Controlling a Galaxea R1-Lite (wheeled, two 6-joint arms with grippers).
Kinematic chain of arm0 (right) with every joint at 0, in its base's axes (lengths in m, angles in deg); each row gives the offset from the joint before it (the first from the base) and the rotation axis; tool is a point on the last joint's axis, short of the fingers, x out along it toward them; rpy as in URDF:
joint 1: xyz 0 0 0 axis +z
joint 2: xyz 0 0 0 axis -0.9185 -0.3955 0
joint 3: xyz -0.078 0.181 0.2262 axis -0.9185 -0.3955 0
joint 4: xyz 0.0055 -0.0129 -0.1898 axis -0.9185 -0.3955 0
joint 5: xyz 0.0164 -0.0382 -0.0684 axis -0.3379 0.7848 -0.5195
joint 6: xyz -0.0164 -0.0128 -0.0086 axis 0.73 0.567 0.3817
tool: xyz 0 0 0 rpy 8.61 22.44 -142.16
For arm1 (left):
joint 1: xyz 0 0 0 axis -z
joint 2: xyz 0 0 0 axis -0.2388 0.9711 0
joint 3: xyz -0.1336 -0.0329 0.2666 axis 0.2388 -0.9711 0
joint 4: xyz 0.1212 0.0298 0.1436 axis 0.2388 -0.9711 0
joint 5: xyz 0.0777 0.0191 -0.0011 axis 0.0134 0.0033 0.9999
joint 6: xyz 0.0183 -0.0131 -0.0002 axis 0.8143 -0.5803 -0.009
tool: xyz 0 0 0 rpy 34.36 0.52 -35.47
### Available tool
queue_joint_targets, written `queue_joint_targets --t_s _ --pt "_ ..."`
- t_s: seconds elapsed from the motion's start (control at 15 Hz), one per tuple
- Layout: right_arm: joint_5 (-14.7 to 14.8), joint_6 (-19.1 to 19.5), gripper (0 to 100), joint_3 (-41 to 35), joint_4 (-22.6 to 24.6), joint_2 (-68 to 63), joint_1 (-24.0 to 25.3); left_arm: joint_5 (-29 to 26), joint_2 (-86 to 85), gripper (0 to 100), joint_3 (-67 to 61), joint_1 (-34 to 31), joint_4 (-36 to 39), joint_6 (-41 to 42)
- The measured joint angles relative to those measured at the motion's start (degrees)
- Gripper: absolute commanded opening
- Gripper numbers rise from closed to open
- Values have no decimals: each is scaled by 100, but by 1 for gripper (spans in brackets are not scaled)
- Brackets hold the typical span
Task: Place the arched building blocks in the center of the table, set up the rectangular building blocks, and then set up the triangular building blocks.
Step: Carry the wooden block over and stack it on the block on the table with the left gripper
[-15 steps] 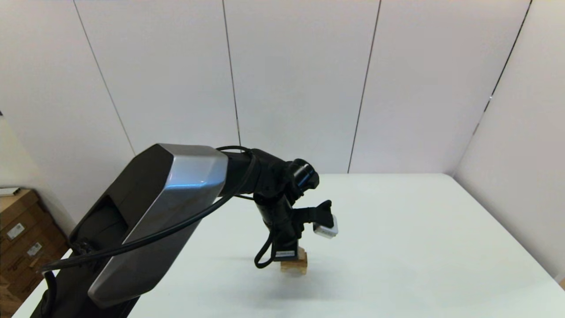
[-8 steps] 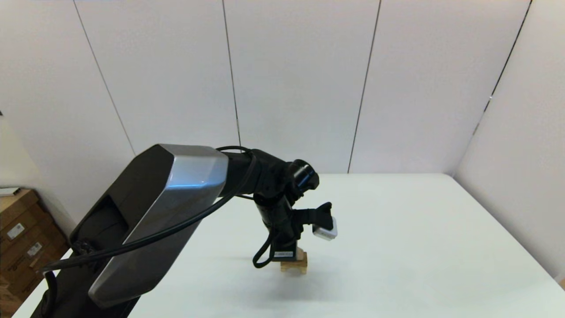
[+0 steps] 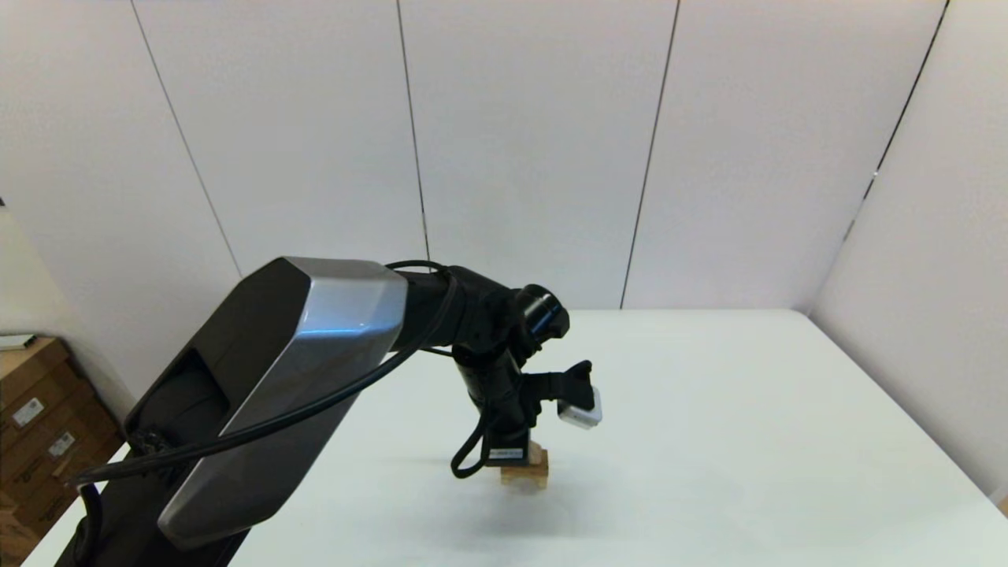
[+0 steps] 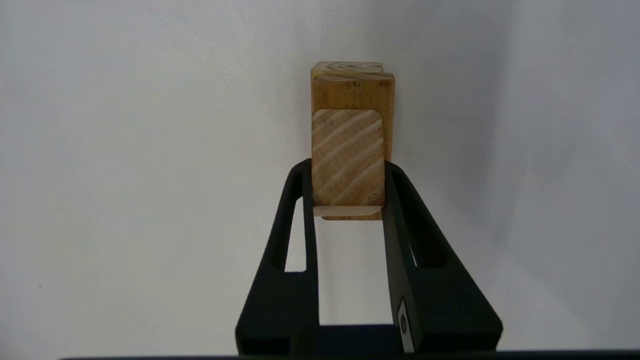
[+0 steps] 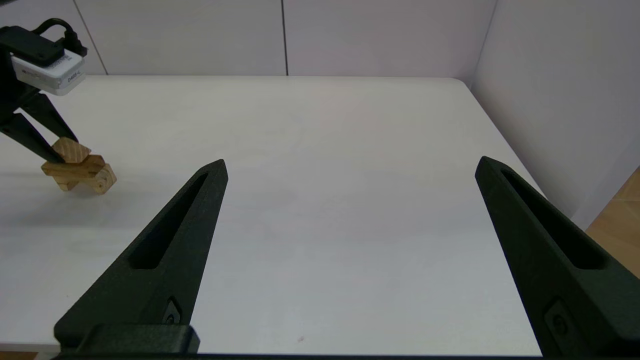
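Note:
My left gripper (image 4: 348, 165) is shut on the small tan triangular building block (image 4: 348, 155), its fingers pressed against both sides. The wedge sits on the flat rectangular building block (image 4: 353, 90). An end-grain edge of the arched building block (image 4: 347, 66) peeks out beneath. In the head view the stack (image 3: 526, 471) stands near the center of the table (image 3: 748, 409), mostly hidden under the left gripper (image 3: 516, 461). The right wrist view shows the wedge (image 5: 71, 150) on the wooden stack (image 5: 82, 172) at far left. My right gripper (image 5: 350, 162) is open and holds nothing.
The left arm's silver-and-black forearm (image 3: 276, 378) fills the near left of the head view. Cardboard boxes (image 3: 39, 425) stand off the table's left side. White wall panels close the back and right. The right table edge (image 5: 505, 145) runs close to the wall.

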Motion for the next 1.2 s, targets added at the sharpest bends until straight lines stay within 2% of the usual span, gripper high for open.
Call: queue_joint_targets --t_s 1.2 --pt "0 -2 100 0 0 0 -2 99 -22 0 27 -2 6 38"
